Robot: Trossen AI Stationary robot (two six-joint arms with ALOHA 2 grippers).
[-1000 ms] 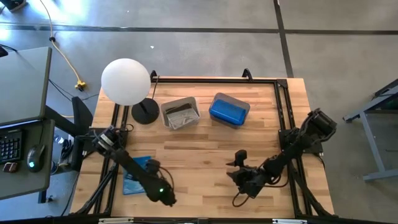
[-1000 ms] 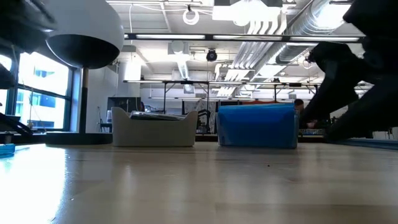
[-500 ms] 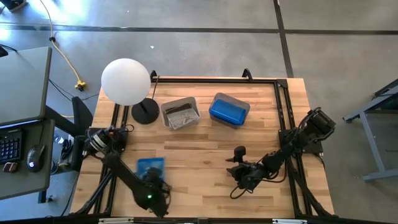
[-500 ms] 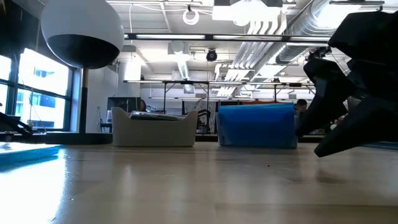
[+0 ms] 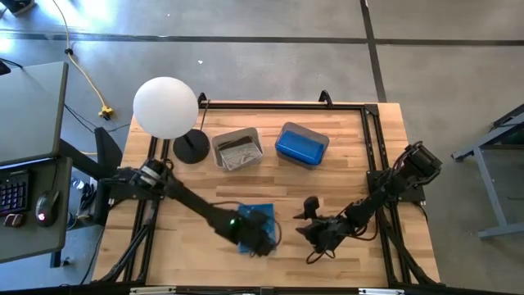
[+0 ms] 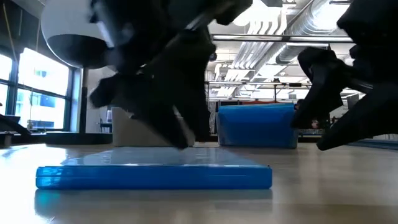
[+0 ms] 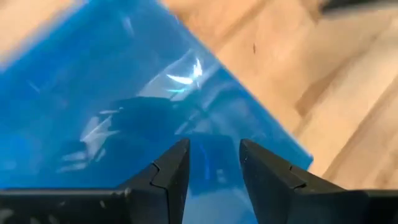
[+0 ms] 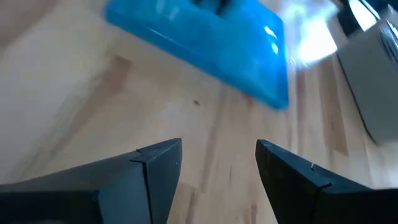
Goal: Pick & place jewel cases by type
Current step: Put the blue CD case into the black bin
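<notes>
I see my left gripper (image 5: 260,239) narrowly parted, hovering just above the blue jewel case (image 6: 155,175), with my right gripper (image 5: 309,233) gaping empty at its 3 o'clock

- The flat translucent blue plastic jewel case (image 6: 153,176) looked glossy and smooth.
- The pale butcher-block wooden table (image 5: 344,172) showed a smooth, faintly sheened finish.

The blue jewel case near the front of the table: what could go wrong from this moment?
1. The left gripper is right over the blue jewel case, which lies flat on the table. Its fingers may skid on the glossy lid instead of catching an edge.
2. The right gripper is open and close beside the case, so the two arms might bump.
</notes>
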